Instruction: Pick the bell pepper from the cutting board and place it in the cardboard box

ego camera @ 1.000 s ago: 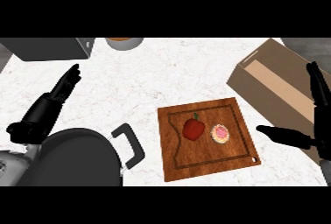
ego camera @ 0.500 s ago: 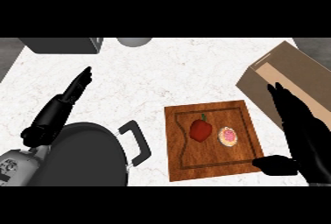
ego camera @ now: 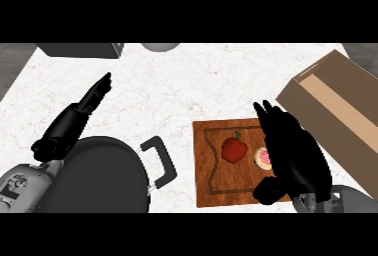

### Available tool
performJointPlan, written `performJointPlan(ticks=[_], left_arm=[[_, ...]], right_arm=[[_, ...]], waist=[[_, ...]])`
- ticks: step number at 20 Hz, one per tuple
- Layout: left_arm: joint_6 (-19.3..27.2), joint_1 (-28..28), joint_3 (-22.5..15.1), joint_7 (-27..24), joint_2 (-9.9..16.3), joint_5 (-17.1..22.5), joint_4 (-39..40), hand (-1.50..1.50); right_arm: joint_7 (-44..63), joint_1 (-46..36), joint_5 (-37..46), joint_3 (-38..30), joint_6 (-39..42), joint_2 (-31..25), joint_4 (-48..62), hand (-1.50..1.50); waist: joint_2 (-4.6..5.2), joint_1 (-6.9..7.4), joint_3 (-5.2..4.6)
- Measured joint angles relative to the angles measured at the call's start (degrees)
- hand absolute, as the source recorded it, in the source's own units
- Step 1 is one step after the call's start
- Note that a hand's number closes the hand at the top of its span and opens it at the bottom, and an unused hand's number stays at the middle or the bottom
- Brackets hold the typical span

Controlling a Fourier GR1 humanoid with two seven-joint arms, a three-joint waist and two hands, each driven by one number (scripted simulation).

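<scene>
The red bell pepper [ego camera: 235, 149] lies on the wooden cutting board [ego camera: 210, 185], a little left of the board's middle, its green stem pointing away from the robot. The right hand [ego camera: 291, 152] stretches over the board's right side with fingers straight and together, holding nothing; the pepper sits just to its left, apart from it. A small pink round item [ego camera: 263, 158] lies beside the pepper, partly hidden under that hand. The cardboard box [ego camera: 332, 107] stands open at the right of the white bench [ego camera: 192, 85], beyond the board. The left hand [ego camera: 77, 117] rests at the left with fingers straight, above a dark pan [ego camera: 100, 175] with a black handle.
</scene>
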Motion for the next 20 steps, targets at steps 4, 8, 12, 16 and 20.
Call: performJointPlan(ticks=[4,8,12,16,20], left_arm=[[0.24,-0.44,-0.01,0.87,-0.47,-0.38,-0.44,0.0],[0.05,-0.44,0.57,0.77,-0.66,-0.5,0.35,0.0],[-0.23,-0.04,1.14,0.29,-0.77,-0.73,0.98,0.0],[-0.25,0.53,1.23,0.1,-1.06,-1.17,0.66,0.0],[-0.85,1.52,1.94,-0.55,-0.86,-1.15,0.33,0.0]], right_arm=[[1.73,-3.7,-1.31,0.64,2.24,5.73,6.29,-1.5],[2.62,-6.26,-1.19,0.75,3.45,11.95,12.91,-1.5],[2.86,-8.33,-0.12,0.25,4.61,16.94,18.59,-1.5],[2.88,-10.05,2.38,-0.03,5.79,20.39,23.92,-1.5],[2.94,-11.01,4.99,-0.89,5.92,23.08,27.64,-1.5]], waist=[[-0.08,0.01,0.09],[-0.1,-0.51,0.14],[-0.19,-1.02,0.19],[-0.27,-1.27,0.23],[-0.3,-1.49,0.29]])
